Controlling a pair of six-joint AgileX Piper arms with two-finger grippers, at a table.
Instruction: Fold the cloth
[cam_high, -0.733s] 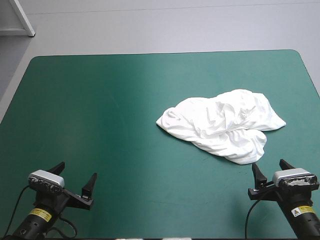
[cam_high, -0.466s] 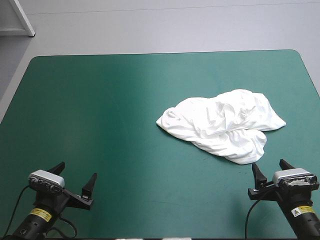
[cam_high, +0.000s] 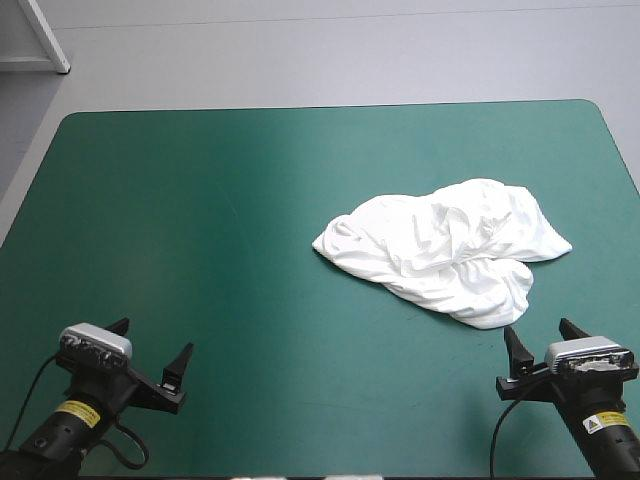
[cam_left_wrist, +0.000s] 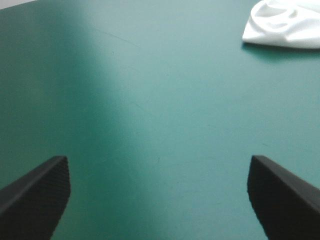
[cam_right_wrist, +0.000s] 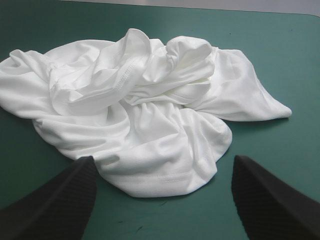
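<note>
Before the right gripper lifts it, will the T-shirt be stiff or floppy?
Probably floppy: the T-shirt lies in soft crumpled folds, so it should sag. Likely light, since the fabric looks thin. Pushed, it may bunch on the teal-green cover rather than slide.

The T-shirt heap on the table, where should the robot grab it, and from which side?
Probably best to take the stitched hem at the near edge of the T-shirt, coming in low from the table's near side with the right gripper. That edge lies flat on the teal-green cover, directly ahead of the open fingers, while the rest is piled in loose folds.
</note>
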